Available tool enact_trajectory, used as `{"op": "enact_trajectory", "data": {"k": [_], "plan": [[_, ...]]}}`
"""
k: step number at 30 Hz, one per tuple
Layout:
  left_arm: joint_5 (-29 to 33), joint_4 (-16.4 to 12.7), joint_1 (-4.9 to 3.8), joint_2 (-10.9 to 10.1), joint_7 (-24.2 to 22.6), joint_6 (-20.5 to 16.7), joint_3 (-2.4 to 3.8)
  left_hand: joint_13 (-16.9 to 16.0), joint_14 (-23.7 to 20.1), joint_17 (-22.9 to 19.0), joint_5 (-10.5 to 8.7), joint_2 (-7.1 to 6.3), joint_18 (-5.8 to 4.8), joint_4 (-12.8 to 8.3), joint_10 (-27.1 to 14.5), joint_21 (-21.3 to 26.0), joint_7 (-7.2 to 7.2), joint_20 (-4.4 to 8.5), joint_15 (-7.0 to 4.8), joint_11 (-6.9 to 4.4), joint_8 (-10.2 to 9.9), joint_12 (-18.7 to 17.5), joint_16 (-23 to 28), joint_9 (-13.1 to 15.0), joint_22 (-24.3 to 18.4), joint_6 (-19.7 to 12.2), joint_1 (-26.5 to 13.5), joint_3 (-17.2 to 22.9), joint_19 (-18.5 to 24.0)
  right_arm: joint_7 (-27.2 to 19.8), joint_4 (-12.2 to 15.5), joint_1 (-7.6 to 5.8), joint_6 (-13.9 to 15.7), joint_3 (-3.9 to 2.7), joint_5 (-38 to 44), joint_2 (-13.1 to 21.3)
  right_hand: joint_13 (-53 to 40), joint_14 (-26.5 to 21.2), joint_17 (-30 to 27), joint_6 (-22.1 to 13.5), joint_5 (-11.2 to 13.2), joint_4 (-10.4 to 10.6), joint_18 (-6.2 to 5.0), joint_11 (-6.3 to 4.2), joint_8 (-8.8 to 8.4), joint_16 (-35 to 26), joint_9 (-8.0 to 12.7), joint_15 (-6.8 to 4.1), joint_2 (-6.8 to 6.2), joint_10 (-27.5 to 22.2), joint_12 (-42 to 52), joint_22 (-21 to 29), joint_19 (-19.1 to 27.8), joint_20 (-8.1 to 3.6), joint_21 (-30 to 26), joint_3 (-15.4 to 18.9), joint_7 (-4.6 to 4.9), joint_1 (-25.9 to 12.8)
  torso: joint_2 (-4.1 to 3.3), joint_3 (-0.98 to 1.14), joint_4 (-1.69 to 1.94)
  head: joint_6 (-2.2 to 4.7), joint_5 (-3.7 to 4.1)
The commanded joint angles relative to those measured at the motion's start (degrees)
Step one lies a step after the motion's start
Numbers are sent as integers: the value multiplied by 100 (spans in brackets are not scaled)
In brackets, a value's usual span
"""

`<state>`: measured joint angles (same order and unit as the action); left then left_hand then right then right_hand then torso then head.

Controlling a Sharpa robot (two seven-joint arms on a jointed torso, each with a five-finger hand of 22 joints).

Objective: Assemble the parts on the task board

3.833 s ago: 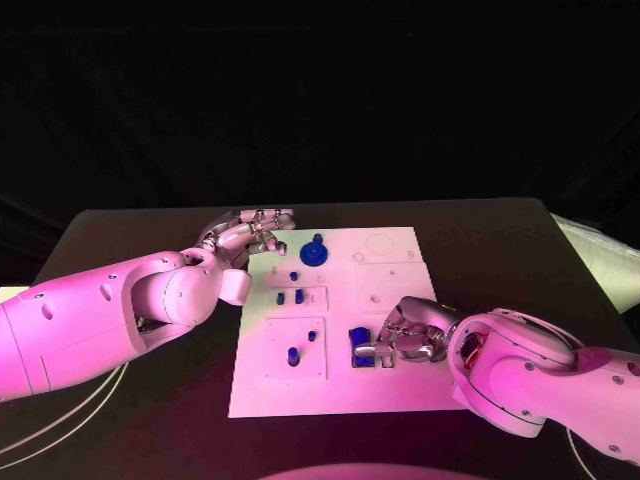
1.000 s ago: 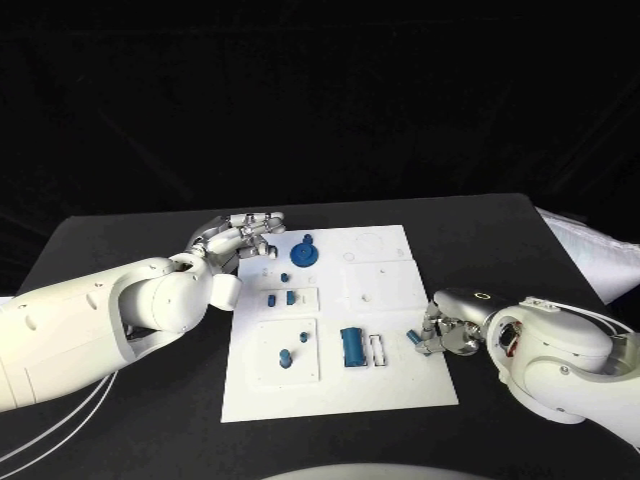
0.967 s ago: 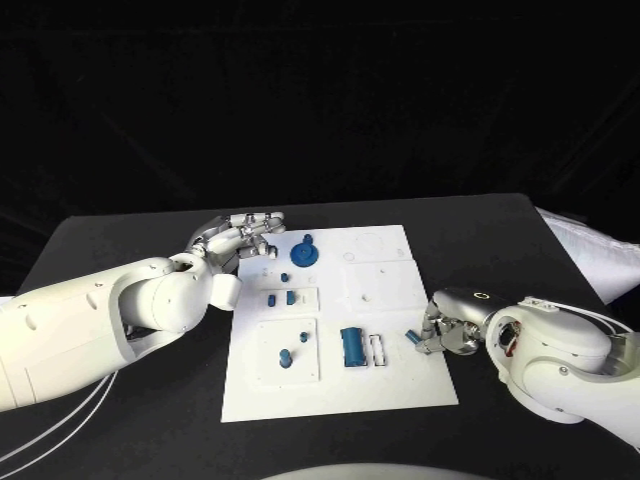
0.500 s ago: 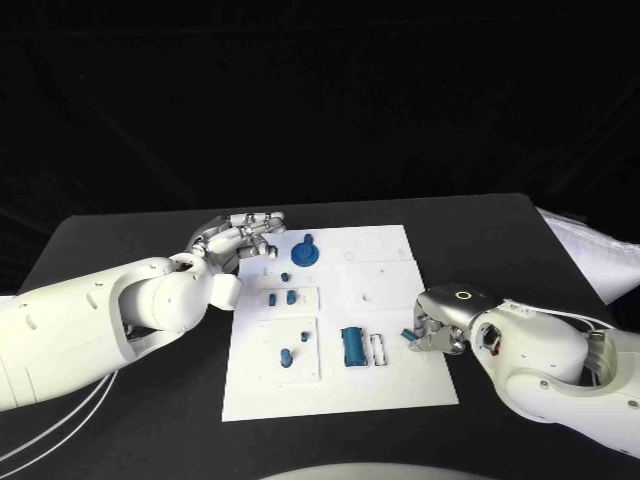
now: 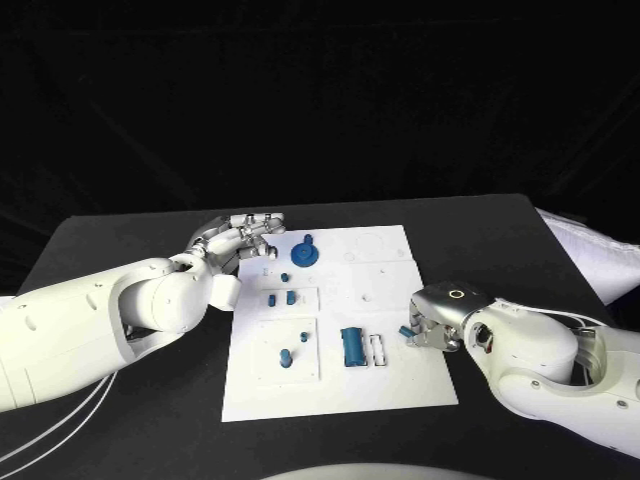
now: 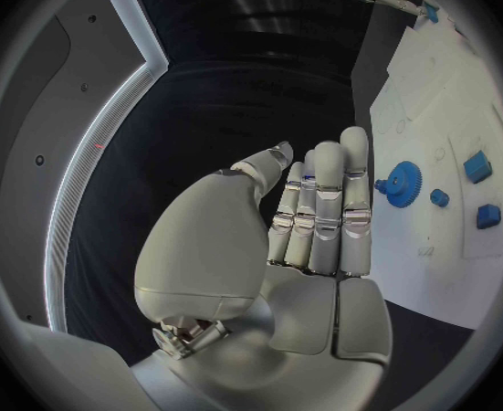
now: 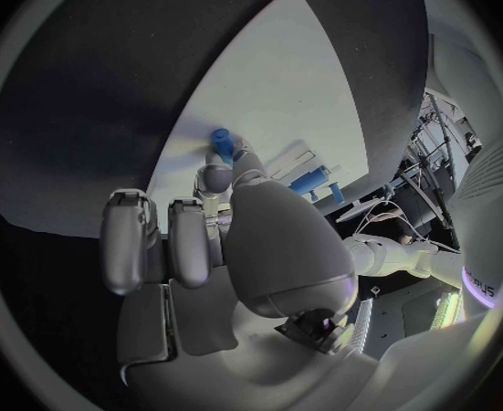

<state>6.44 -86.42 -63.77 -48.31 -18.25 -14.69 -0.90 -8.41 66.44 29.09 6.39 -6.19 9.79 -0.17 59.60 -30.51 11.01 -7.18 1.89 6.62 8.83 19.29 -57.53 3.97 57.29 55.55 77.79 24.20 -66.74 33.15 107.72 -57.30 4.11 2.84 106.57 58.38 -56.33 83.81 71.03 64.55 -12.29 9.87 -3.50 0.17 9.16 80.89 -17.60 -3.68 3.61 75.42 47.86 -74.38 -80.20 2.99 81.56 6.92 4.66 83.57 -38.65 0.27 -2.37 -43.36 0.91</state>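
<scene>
One white task board [image 5: 392, 385] is lying mid-bench [image 5: 118, 235]. Seven blue parts are showing on it: one gear [image 5: 304, 256], five small pieces and one long block [image 5: 352, 346]. The right hand [image 5: 428, 328] is pinching an eighth, a small blue peg [image 7: 222, 141], over the board's right edge. The left hand [image 6: 310, 219] is resting empty, fingers pressed together, at the far-left corner.

Matt white task board [image 5: 385, 385], matt black table [image 5: 147, 420], glossy metal fingers [image 6: 319, 215], smooth blue plastic gear [image 5: 306, 256]

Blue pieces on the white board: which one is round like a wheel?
The blue gear at the board's far end, near the left hand. The others are small pegs or blocks.
</scene>
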Motion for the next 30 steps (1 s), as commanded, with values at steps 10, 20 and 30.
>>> {"op": "enact_trajectory", "data": {"k": [10, 20, 30], "plan": [[-26, -16, 0, 0, -19, 106, 4, -8, -27, -6, 26, 74, 62, -26, -37, 16, 13, -36, -3, 4, 17, 9, -37, 1, -7, -42, 2, -21, -1, 63, 169, 49, 1017, 77, -1857, 207, 6, 302, 12, -24, -243, 0, -4, -48, -25, -35, 582, -42, 200, 38, -96, -24, -22, -65, -3, -684, -37, 146, 0, 0, -1, 3, 6], [-26, -23, 0, -2, -17, 106, 4, -8, -27, -6, 26, 74, 62, -26, -37, 16, 13, -36, -3, 4, 17, 9, -37, 1, -7, -42, 2, -21, -1, -300, 413, -49, 1775, 65, -3167, 302, -72, 311, 54, 8, -596, 82, 1, -44, -51, -19, 539, -36, -194, 94, -56, -53, -40, -58, 7, -1265, -30, -71, -4, 4, -2, -7, -1], [-36, -29, 0, -5, -12, 104, 4, -14, -36, -18, 27, 84, 62, -36, -58, 21, 12, -37, -3, 2, 41, 52, -49, 3, -8, -49, 8, -20, -1, -339, 410, -60, 1277, 64, -3450, 178, -159, 320, 91, 65, -860, 283, 5, -44, -46, 0, 501, -33, -385, 172, 31, -79, -56, -53, 19, -1326, -36, -467, -2, 0, -1, -27, -3]]}}
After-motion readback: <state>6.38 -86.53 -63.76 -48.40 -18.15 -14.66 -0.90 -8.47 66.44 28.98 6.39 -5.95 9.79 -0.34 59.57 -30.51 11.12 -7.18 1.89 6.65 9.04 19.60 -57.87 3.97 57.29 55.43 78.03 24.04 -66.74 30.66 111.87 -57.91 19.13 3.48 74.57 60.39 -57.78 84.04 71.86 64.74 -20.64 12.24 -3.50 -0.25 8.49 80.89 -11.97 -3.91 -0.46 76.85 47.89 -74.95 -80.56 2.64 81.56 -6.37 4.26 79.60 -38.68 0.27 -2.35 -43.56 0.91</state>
